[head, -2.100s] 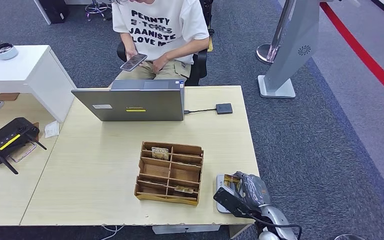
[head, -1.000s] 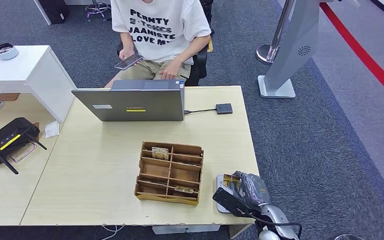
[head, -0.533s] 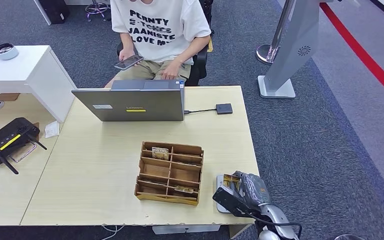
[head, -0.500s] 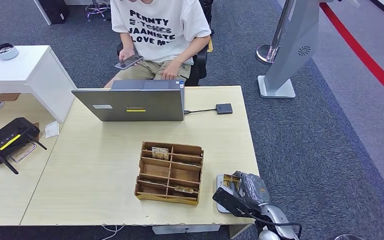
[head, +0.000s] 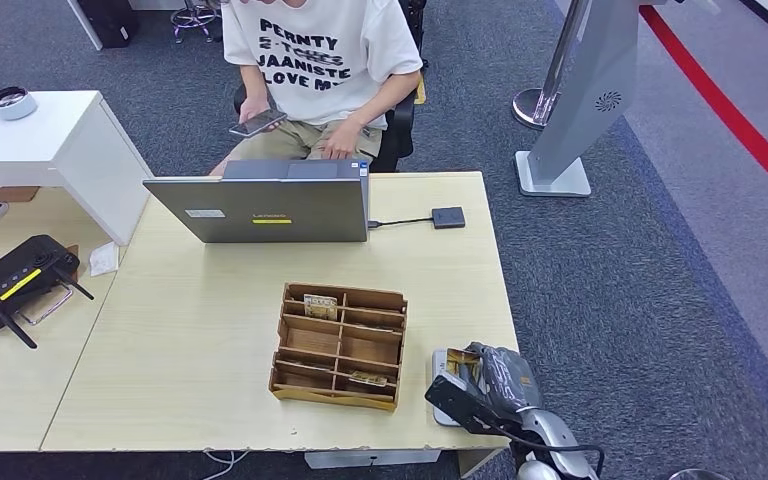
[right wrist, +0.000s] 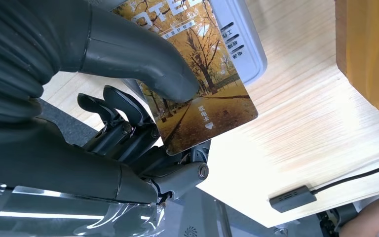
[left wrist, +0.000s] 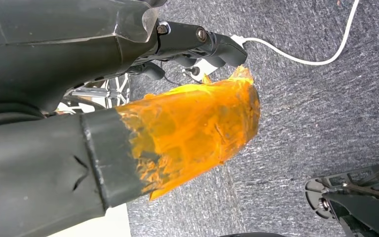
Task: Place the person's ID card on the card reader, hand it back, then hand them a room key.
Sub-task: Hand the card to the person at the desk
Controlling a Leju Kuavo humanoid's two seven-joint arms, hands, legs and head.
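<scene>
My right hand [head: 490, 385] rests at the table's near right corner and pinches a card [right wrist: 202, 98] printed with autumn trees between thumb and fingers. The card lies over the grey-white card reader [right wrist: 242, 39], whose edge [head: 440, 372] peeks out beside the hand in the head view. A wooden compartment box [head: 340, 345] stands just left of the reader, with key cards [head: 320, 305] in a far cell and another [head: 368, 378] in a near cell. My left hand [left wrist: 187, 123], wrapped in orange tape, hangs over the carpet; its finger pose is unclear.
A person [head: 320, 50] sits behind the open laptop [head: 260, 208], holding a phone [head: 257, 123]. A small black device [head: 448, 217] on a cable lies right of the laptop. A black controller [head: 15, 280] rests on the left table. A grey stand [head: 570, 120] is at the right.
The person has shifted the phone slightly to the side and moved the other hand on the lap. My right hand and the card have stayed over the reader.
</scene>
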